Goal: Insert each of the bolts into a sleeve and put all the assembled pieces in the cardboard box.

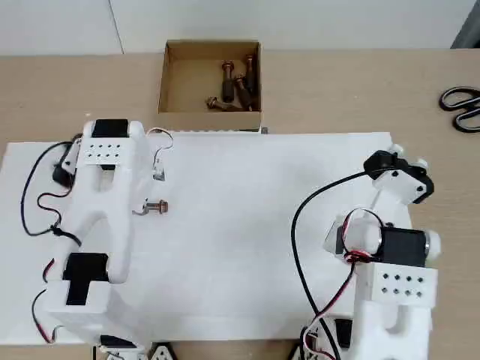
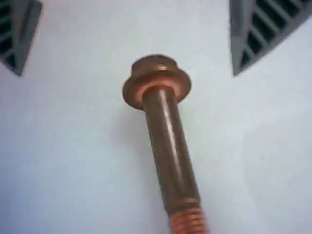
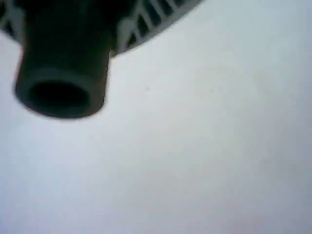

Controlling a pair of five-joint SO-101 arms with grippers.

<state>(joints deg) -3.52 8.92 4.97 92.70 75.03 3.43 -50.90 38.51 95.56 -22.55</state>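
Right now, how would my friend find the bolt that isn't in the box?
Start at the big white sheet on the table. Near its left side one copper-coloured bolt lies alone. Unlike the pieces in the cardboard box, it has no sleeve on it.

The bolt [image 2: 165,141] between the spread fingers [image 2: 263,29] of the left claw [image 2: 141,36] is copper-coloured metal, smooth and glossy on the shank, with a bright streak along it; its thread looks rougher. Those fingers are grey matt plastic with a ribbed lattice. Under the left claw lies a white sheet [image 1: 247,225], matt and smooth. The right claw [image 1: 391,169] grips a sleeve [image 3: 61,73] of black matt material, smooth outside; plastic or rubber, I cannot tell. The arm shells [image 1: 105,225] are white matt plastic. Beyond the left claw, the cardboard box [image 1: 161,82] is brown, dull, raw cardboard, and the pieces [image 1: 236,86] inside it are the same coppery metal. The table [image 1: 337,82] has a pale, matt, wood-like surface.
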